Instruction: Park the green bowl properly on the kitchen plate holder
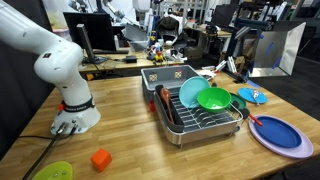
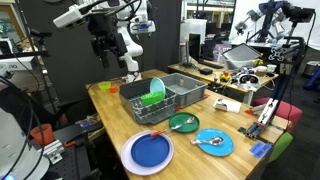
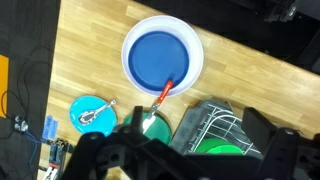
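The green bowl stands on its edge in the kitchen plate holder, leaning next to a teal dish. It also shows in the other exterior view and at the bottom of the wrist view. The plate holder is a dark wire rack on a grey tray. My gripper hangs high above the table, well clear of the rack. In the wrist view its fingers are spread apart and hold nothing.
A blue plate on a white plate lies beside the rack, with a red-handled utensil reaching onto a dark green plate. A light-blue plate with a spoon lies nearby. An orange block and a yellow-green plate lie near the robot base.
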Motion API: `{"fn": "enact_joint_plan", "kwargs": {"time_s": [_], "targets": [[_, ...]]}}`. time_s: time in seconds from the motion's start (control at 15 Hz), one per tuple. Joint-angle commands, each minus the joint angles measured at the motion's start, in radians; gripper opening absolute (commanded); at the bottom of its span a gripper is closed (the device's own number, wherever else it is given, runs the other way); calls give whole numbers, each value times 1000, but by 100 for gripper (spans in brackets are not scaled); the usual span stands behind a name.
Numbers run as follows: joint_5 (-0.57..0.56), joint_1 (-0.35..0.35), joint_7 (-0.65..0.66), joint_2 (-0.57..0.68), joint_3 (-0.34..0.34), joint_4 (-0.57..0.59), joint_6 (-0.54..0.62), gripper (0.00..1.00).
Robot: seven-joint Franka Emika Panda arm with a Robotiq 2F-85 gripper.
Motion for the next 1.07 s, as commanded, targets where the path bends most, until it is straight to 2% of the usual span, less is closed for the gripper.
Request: {"fn": "enact_joint_plan", "kwargs": {"time_s": [0.0, 0.47, 0.8, 0.87, 1.0], "targets": [[23, 37, -29, 26, -9, 30, -11, 100], [40, 117, -39, 108, 11, 111, 68, 100], [126, 164, -107, 229, -6, 148, 152, 100], [98, 135, -64, 182, 25, 124, 136, 100], [117, 139, -80, 223, 24, 135, 150, 100]]}}
